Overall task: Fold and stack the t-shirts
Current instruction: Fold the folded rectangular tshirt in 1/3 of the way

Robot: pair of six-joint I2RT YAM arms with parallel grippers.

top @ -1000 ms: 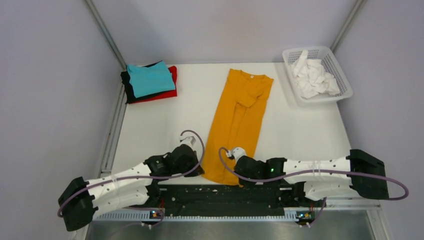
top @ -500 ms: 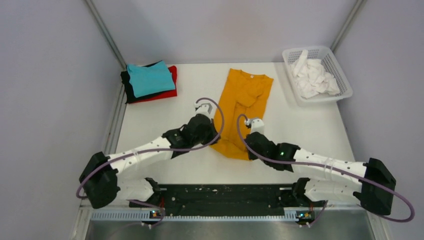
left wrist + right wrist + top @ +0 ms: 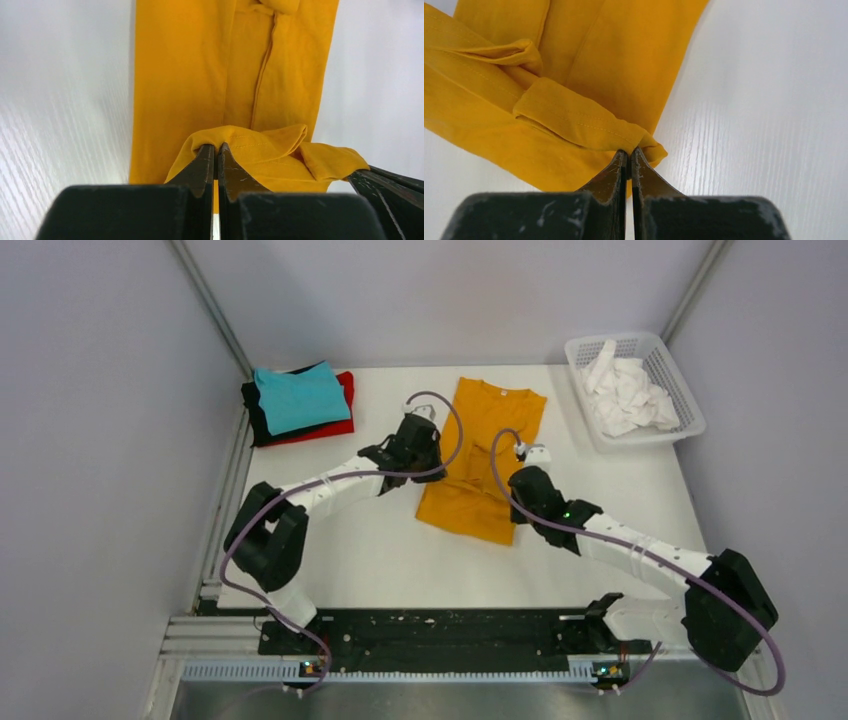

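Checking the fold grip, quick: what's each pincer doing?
Left pincer: shut on the orange shirt.
Right pincer: shut on the orange shirt too.

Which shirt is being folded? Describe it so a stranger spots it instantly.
On the white table, look midway between the folded teal, black and red shirt stack and the white lattice basket. The mustard-orange fabric t-shirt lies there, the only one unstacked, its hem pinched by the left gripper and right gripper.
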